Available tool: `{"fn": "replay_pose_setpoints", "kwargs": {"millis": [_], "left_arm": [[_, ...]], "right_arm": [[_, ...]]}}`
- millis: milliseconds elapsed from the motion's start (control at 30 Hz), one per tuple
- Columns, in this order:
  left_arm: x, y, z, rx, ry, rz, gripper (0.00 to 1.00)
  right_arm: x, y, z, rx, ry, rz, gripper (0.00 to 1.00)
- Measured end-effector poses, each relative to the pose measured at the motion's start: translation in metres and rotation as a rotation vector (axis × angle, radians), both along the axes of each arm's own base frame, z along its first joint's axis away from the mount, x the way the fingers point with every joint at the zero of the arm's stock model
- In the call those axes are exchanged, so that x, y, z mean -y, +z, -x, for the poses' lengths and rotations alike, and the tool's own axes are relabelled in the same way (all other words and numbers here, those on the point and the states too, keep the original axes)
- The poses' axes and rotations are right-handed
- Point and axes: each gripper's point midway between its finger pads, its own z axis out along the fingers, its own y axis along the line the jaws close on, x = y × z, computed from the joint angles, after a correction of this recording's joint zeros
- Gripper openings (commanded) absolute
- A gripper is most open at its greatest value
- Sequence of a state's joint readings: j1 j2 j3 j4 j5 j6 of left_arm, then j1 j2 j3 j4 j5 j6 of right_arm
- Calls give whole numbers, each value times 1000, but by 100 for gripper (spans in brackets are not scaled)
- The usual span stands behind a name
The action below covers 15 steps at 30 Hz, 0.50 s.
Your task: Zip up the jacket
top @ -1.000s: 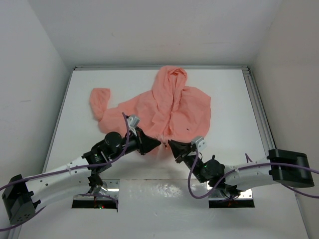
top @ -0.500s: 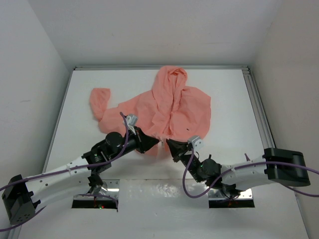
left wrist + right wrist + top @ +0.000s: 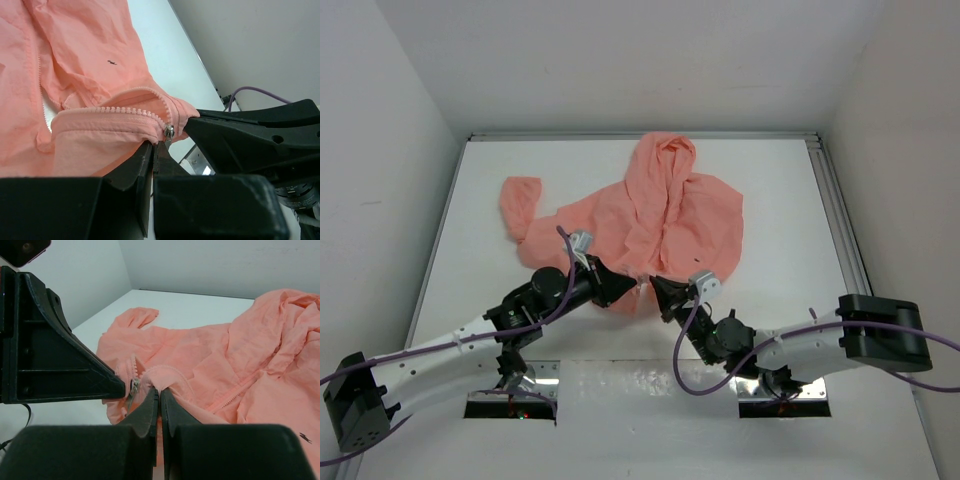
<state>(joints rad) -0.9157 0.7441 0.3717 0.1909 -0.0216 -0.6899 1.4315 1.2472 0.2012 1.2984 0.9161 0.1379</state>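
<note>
Table (image 3: 780, 200): white, jacket (image 3: 660, 215) far-centre.
Left gripper (image 3: 630, 288): clamped on it (zipper slider (image 3: 169, 131) visible only from wrists).
Right gripper (image 3: 655, 285): clamped likewise.

salmon-pink jacket (image 3: 660, 215), blk grippers

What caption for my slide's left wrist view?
Left fingers and right fingers pinch the salmon-pink thin fabric jacket beside its zipper slider.
</note>
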Motion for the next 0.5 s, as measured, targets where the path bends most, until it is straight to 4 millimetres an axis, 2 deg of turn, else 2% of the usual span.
{"fn": "replay_pose_setpoints", "kwargs": {"millis": [367,500], "left_arm": [[5,-2,10,-2,-61,11,0],[8,0,18,5,-111,31,0]], "right_arm": [[-2,1,1,-1,14,-9,0],[-4,11,5,-4,43,-55,0]]}}
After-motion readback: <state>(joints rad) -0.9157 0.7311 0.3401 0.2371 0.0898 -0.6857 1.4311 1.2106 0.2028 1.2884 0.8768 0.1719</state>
